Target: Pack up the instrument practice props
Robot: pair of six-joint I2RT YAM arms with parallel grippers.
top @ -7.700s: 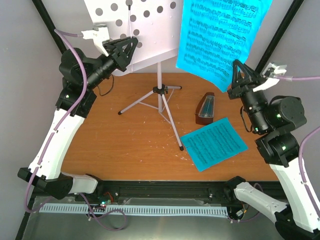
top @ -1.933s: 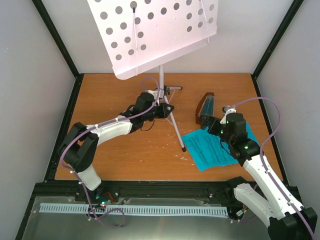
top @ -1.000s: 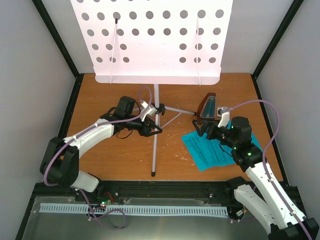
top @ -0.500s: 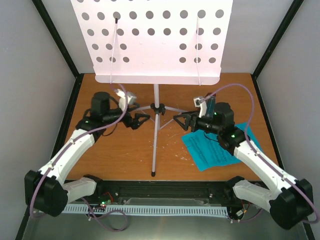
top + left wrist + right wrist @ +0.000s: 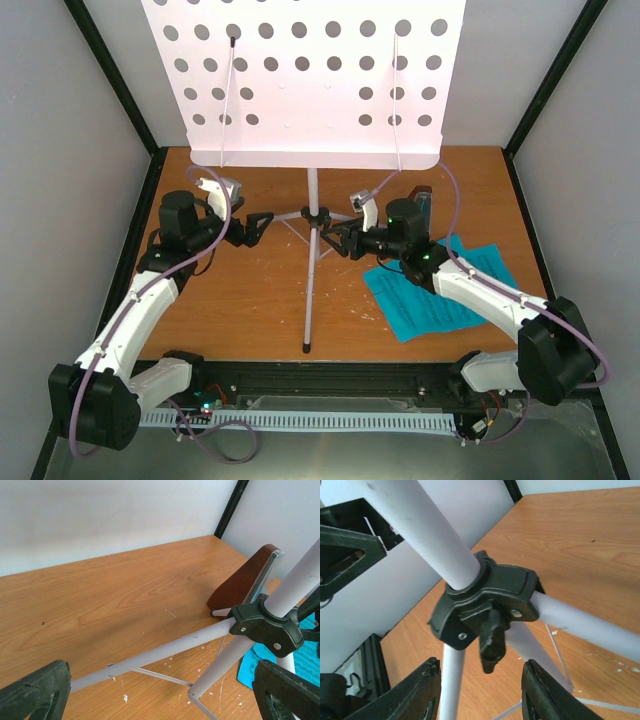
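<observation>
The silvery music stand stands upright, its perforated desk at the back and its black tripod hub mid-table. My left gripper is open just left of the hub, with a tripod leg running across the gap between its fingers untouched. My right gripper is at the hub's right side. Its jaws are open on either side of the hub's black knob, with a gap on both sides. The brown metronome is mostly hidden behind the right arm. A cyan sheet-music page lies flat under that arm.
The tripod's front leg reaches toward the near table edge. Black frame posts and grey walls close in the table on three sides. White scuff specks mark the wood under the stand.
My left gripper has opened and come down beside the stand's hub. My right arm has let go of a raised sheet-music page and swung left to the hub, its jaws narrowing around the knob.
</observation>
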